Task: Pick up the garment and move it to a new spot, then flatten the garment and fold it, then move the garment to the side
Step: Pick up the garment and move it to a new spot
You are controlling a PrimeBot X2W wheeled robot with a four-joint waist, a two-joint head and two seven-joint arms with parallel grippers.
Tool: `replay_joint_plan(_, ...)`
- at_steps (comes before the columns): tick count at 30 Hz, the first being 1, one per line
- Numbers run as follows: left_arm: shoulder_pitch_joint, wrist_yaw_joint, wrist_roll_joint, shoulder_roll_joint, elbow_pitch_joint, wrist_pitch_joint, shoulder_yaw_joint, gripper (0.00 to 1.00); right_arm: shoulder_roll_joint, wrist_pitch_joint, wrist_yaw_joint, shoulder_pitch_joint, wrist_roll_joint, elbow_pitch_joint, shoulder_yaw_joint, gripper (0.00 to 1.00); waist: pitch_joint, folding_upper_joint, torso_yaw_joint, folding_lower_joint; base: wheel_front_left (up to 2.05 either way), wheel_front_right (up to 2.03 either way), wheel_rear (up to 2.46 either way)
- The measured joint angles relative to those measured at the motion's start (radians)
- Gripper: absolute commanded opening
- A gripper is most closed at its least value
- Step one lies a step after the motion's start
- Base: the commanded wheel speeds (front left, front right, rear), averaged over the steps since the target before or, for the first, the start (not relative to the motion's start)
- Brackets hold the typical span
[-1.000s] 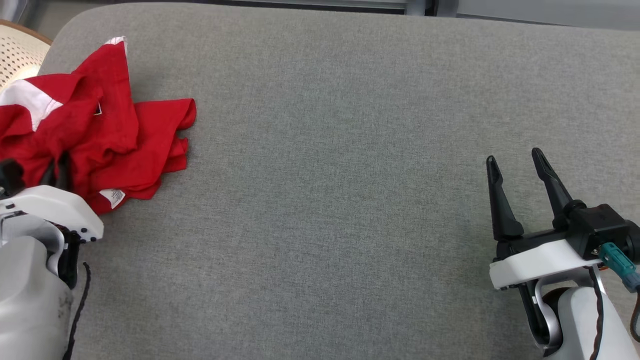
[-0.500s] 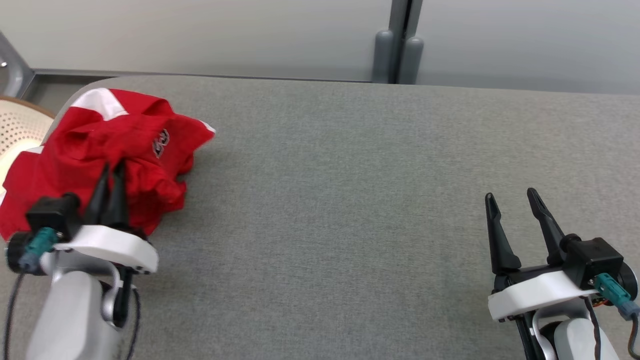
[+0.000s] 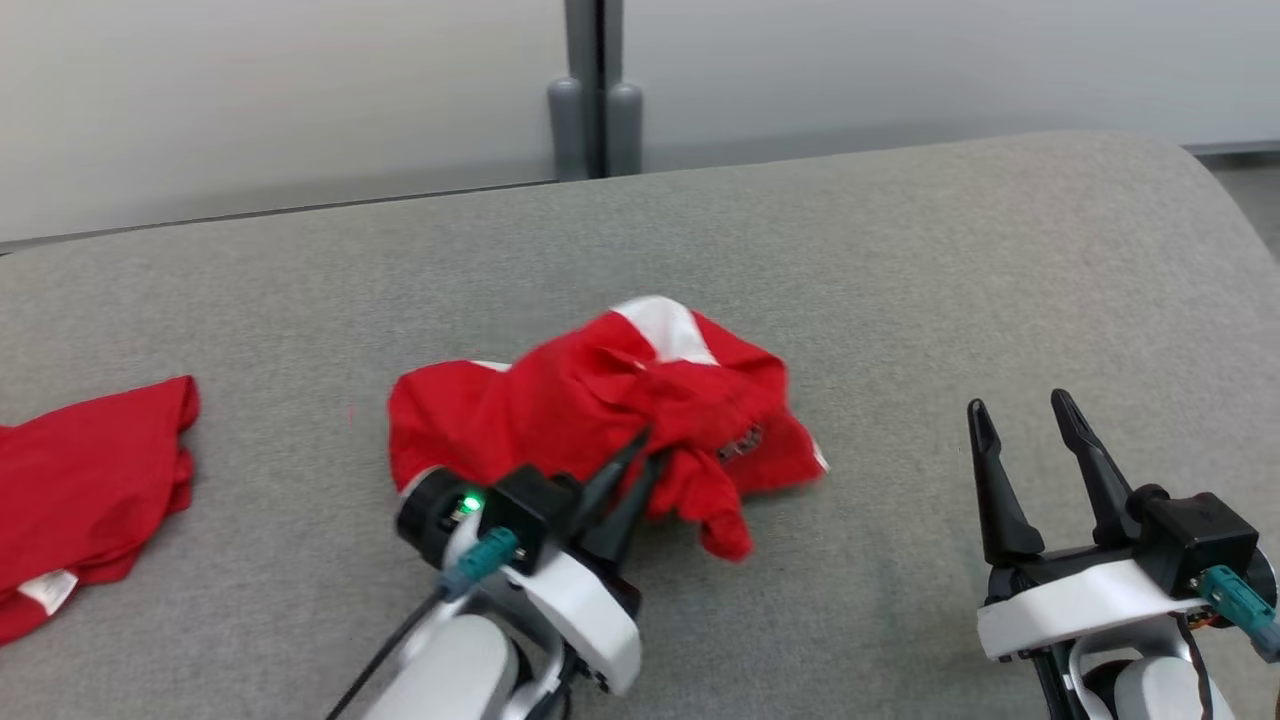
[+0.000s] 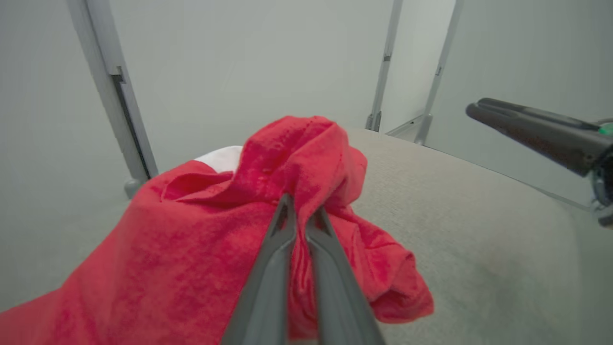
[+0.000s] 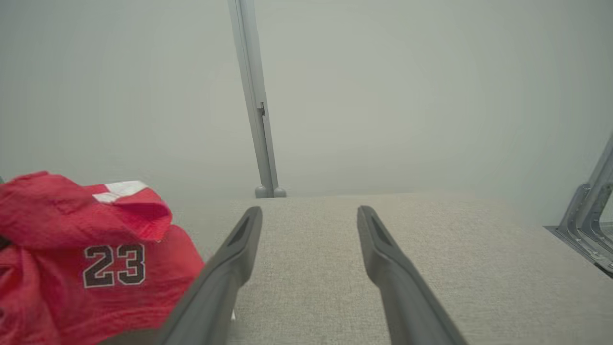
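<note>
Left gripper (image 3: 640,462) clenched on a raised fold of the red garment (image 3: 600,400). The garment sits bunched at mid-width of the grey padded table (image 3: 900,250), its lower folds apparently resting on the surface. A second ago you had this garment at the table's far-left corner. The head view has swung as well, but the garment now is nearer the right gripper (image 3: 1018,402), so the carry is real. The right gripper is released, fingers spread and empty. A second red cloth (image 3: 90,470) is left behind at the left edge. Relocation looks all but complete. The garment is crumpled, its number 23 (image 5: 114,264) facing right, so you have flattening and folding ahead.
</note>
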Motion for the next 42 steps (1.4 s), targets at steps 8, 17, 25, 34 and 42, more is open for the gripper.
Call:
replay_joint_plan(8,-0.016,0.000,-0.105,-0.009,0.078,0.031,-0.201,1.00,0.000,-0.012,0.000,0.001,0.037,0.008,-0.006,1.00,0.063,0.0000,-0.104,0.0000,0.00,0.00,0.00)
replay_joint_plan(17,-0.019,0.023,-0.146,0.024,0.006,-0.091,-0.120,1.00,0.000,-0.025,0.000,0.000,0.027,0.018,-0.012,1.00,0.055,0.0000,-0.087,0.0000,0.00,0.00,0.00)
replay_joint_plan(25,0.037,0.151,-0.221,0.123,-0.041,-0.113,0.127,1.00,0.000,0.012,0.000,0.005,0.009,0.011,-0.017,1.00,0.001,0.0000,-0.007,0.0000,0.00,0.00,0.00)
replay_joint_plan(34,0.160,0.165,-0.223,0.252,-0.036,-0.120,0.313,1.00,0.000,0.051,0.000,0.039,-0.012,-0.021,-0.027,1.00,-0.049,0.0000,0.082,0.0000,0.00,0.00,0.00)
replay_joint_plan(42,0.258,0.112,-0.227,0.244,-0.048,-0.120,0.344,1.00,0.000,0.081,0.000,0.106,-0.013,-0.033,-0.047,1.00,-0.110,0.0000,0.121,0.0000,0.00,0.00,0.00)
